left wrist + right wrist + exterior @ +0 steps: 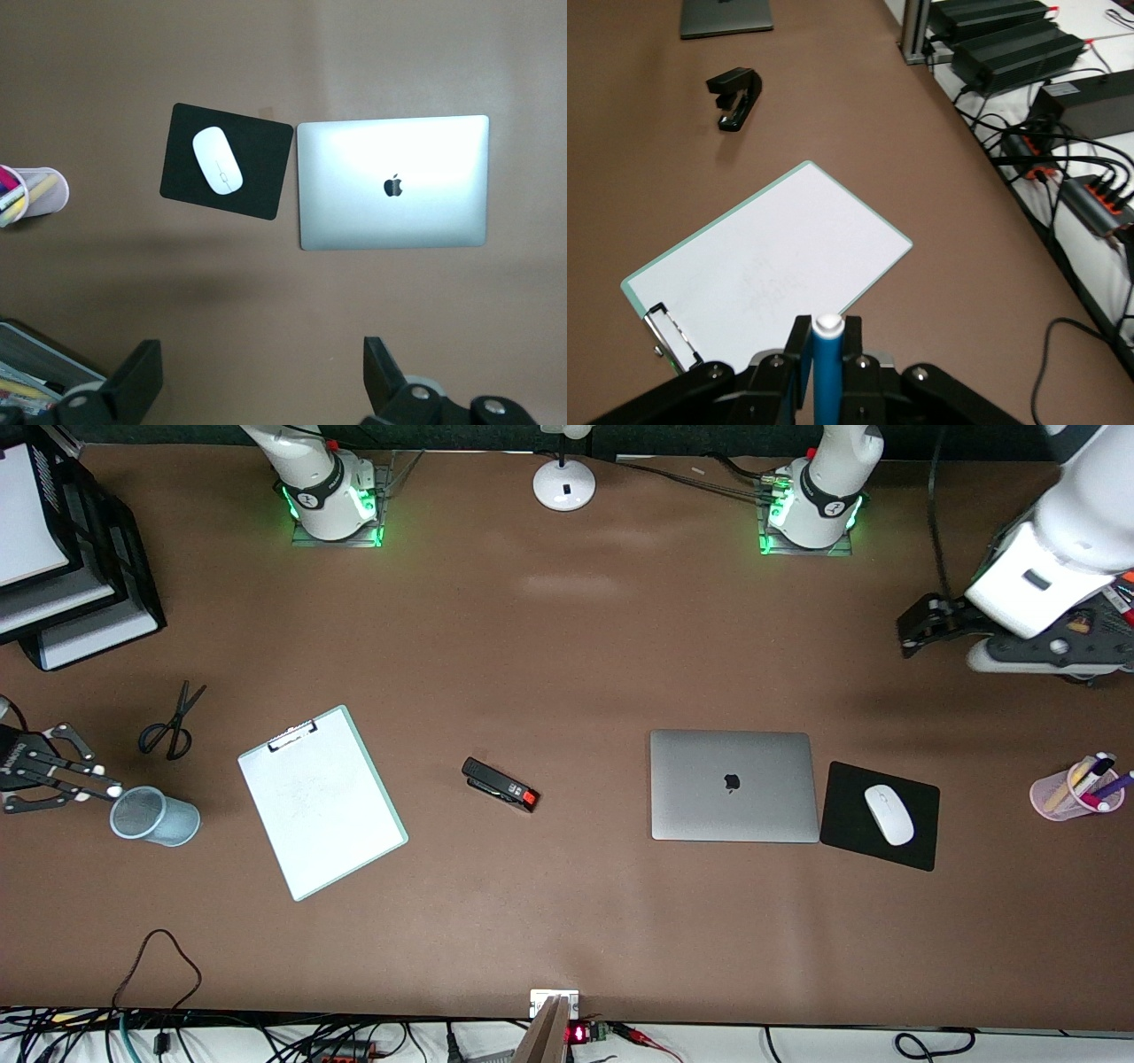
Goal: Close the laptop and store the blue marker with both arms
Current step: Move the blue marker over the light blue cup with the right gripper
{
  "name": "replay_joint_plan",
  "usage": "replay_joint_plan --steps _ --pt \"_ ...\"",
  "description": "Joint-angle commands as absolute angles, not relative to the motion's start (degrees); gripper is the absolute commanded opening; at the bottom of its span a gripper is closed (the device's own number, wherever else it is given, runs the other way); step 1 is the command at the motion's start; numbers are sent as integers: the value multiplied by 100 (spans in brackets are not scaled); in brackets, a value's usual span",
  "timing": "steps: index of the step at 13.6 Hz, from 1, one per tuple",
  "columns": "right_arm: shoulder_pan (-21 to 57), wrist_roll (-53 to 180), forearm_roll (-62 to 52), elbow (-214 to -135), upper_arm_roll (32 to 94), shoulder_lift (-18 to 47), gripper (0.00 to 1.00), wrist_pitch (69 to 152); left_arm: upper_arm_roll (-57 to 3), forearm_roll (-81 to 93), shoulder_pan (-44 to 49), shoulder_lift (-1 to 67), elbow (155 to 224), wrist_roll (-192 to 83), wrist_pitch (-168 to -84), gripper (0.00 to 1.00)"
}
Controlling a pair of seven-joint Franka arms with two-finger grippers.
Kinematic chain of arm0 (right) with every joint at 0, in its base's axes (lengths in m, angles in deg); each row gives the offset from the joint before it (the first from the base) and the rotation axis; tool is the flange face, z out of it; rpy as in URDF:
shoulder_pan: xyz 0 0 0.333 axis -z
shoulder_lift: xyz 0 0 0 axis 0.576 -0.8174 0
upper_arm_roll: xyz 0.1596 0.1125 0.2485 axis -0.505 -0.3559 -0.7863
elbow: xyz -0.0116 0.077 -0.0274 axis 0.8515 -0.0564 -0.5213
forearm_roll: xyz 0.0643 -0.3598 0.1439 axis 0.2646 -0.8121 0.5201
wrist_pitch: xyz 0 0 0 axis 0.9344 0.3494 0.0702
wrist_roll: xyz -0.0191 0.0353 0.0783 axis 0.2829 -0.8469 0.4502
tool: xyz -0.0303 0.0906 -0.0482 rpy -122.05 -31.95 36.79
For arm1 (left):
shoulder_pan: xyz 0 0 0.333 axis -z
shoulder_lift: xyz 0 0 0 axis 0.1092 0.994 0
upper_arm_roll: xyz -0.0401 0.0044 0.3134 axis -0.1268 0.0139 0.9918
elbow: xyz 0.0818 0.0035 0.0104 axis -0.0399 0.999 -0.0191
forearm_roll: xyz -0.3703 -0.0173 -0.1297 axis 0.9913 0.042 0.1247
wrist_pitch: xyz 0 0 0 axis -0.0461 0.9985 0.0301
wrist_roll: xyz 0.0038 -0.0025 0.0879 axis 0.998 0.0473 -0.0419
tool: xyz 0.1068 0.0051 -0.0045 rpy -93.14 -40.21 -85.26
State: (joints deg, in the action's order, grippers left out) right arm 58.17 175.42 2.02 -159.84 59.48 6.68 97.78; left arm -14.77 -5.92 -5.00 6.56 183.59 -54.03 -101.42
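The laptop (733,785) lies closed on the table, just beside the mouse pad (879,815). The left gripper (261,376) hangs wide open and empty, up over the table's left-arm end. The right gripper (825,359) is clamped on the blue marker (827,372), beside the mesh cup (156,816)

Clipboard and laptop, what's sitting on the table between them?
In the front view, a black stapler with a red end lies between the clipboard and the closed laptop, touching neither; otherwise bare table.
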Motion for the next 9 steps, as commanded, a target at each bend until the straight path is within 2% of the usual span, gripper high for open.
replay_joint_plan --steps 1,2,6,9 --pt "5951 18076 329 -15802 5860 397 6 9551 -944 11 -346 338 18896 -5207 -10413 100" --pt "5961 18191 329 -15784 5860 336 6 9551 -890 102 -337 346 18906 -5189 -10457 100" --pt "5961 18297 338 -14863 5843 -243 6 9298 -889 -240 -328 399 18888 -4962 -10502 100" --pt "6048 18473 381 -14738 5842 -429 6 9226 -898 -249 -354 416 18784 -4732 -10327 100"
